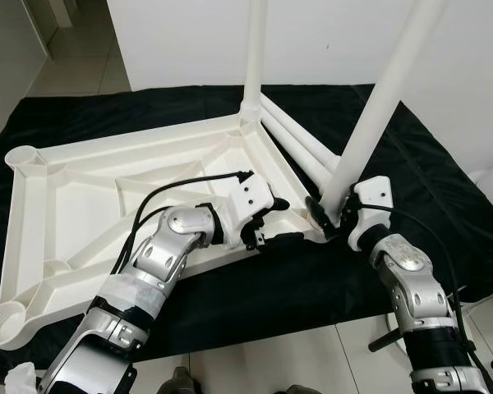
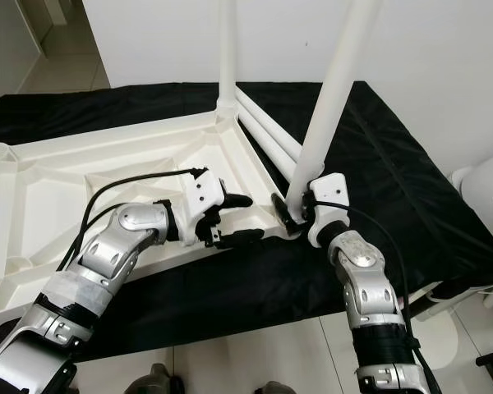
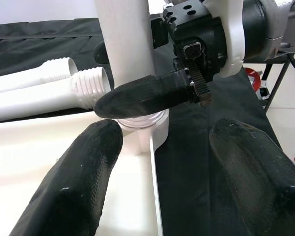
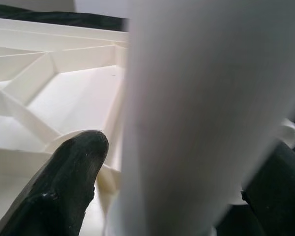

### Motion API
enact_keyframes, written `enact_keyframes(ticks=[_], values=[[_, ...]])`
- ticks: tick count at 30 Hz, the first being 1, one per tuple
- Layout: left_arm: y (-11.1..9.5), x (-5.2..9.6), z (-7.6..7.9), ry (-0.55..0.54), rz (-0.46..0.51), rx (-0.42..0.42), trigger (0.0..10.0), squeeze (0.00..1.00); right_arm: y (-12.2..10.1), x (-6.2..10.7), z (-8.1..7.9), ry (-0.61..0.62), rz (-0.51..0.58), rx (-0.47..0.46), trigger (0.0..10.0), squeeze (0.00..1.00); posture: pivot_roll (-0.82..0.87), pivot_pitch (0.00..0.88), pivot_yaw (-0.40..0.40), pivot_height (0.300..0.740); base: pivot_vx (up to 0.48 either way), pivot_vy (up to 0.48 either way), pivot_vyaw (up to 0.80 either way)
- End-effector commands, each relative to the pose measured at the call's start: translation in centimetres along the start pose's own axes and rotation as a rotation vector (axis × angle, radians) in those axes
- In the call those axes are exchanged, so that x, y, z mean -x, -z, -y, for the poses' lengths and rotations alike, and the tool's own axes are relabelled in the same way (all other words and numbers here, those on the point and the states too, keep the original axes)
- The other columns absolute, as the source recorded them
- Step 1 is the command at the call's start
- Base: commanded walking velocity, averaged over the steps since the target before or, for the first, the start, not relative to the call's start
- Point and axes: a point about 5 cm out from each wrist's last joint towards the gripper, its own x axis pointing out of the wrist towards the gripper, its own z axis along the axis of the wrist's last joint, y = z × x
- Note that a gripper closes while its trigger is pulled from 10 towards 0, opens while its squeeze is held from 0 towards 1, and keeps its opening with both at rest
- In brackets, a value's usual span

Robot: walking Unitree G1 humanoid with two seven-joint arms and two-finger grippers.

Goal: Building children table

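Note:
A white plastic table top (image 1: 107, 148) lies upside down on a black cloth. One white leg (image 1: 255, 49) stands upright in its far corner socket. My right gripper (image 1: 324, 217) is shut on a second leg (image 1: 378, 98), which stands tilted over the near right corner socket. In the right wrist view the leg (image 4: 196, 108) sits between the two fingertips (image 4: 69, 167). My left gripper (image 1: 279, 222) is open just left of that corner, its fingers (image 3: 73, 182) straddling the table top's edge and touching nothing. Two loose legs (image 3: 34, 83) with threaded ends lie on the cloth behind.
The black cloth (image 1: 271, 287) covers a raised work table under the table top. Open sockets sit at the near left corner (image 1: 4, 320) and the far left corner (image 1: 23, 156). A white wall rises behind, pale tiles lie in front, and a white fan-like appliance (image 2: 485, 197) stands at the right.

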Motion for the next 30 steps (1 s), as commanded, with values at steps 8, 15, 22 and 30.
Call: enact_keyframes(ticks=[8, 15, 22, 30], values=[[0.1, 0.1, 0.0, 0.010, -0.008, -0.010, 10.0, 0.00, 0.4, -1.7, -0.3, -0.147, -0.009, 0.011, 1.3, 0.00, 0.01, 0.000, -0.034, 0.740, 0.000, 0.000, 0.00], [0.2, 0.3, 0.0, 0.004, -0.010, -0.012, 10.0, 0.00, 1.5, -1.5, -0.5, -0.173, -0.028, -0.027, 0.0, 0.00, 0.02, 0.000, -0.034, 0.740, 0.000, 0.000, 0.00], [0.2, 0.3, 0.0, 0.008, -0.012, -0.013, 10.0, 0.00, 2.1, -0.8, -1.0, -0.114, -0.046, -0.066, 10.0, 0.00, 0.01, 0.000, -0.031, 0.740, 0.000, 0.000, 0.00], [0.3, 0.3, 0.2, 0.023, -0.017, -0.012, 10.0, 0.00, 2.1, -1.2, -1.6, 0.182, -0.076, -0.136, 10.0, 0.00, 0.00, 0.000, -0.019, 0.740, 0.000, 0.000, 0.00]])
